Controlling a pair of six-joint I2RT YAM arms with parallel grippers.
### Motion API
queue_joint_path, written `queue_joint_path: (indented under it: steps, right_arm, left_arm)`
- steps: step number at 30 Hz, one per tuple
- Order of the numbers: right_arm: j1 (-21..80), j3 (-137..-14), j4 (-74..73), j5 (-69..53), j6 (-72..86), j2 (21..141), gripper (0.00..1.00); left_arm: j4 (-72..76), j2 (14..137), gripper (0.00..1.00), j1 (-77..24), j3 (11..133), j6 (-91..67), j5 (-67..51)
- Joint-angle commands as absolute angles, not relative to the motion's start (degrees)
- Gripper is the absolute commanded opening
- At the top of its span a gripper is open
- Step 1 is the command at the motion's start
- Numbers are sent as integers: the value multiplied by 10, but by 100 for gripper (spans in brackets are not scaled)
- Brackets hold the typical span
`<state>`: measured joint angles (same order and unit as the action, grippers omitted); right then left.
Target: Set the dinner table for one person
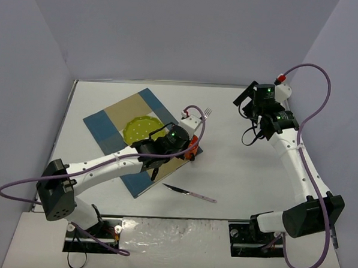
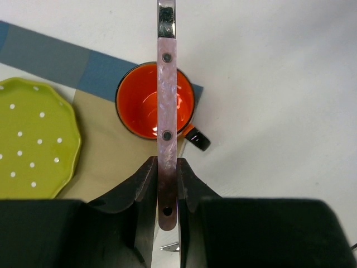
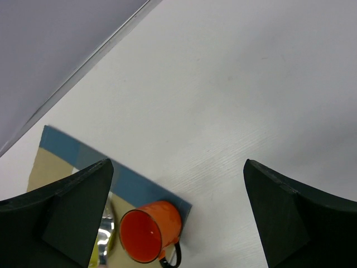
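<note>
The large white flat rectangular bench [image 1: 243,167] with a thin metal edge carries every item and fills the area under both arms.

Left jaws: clamped together on the lower end of the pink mottled riveted handle of a metal fork [image 2: 167,84]. The fork projects straight ahead of the left jaws, and its tines point away from the arm bases in the overhead view.

Directly ahead of the left jaws, below the fork handle, an orange ceramic mug [image 2: 142,103] with a black handle stands upright at a corner of the blue-and-tan rectangular cloth placemat [image 1: 121,112]. The mug handle reaches over the bare bench.

To the left of the left jaws, a lime-green scalloped plate [image 1: 140,128] with white dots lies flat on the placemat, just beside the mug.

Behind the left jaws, toward the arm bases, a table knife [image 1: 191,193] with a pink handle lies flat on the bench, off the placemat.

Right jaws: wide apart, raised over bare bench, well apart from the left jaws. The mug lies well below and ahead of them.
</note>
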<state>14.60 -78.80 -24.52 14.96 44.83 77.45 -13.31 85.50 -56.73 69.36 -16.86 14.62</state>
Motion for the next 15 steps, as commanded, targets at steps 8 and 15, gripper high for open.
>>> queue_joint_path:
  steps: [8, 15]
  right_arm:
    - [112, -764, -186, 91, 359, 720, 100]
    - [113, -720, -160, 34, 344, 709, 100]
  left_arm:
    - [-138, 689, 0, -363, 627, -89, 19]
    - [-147, 691, 0, -184, 628, 84, -103]
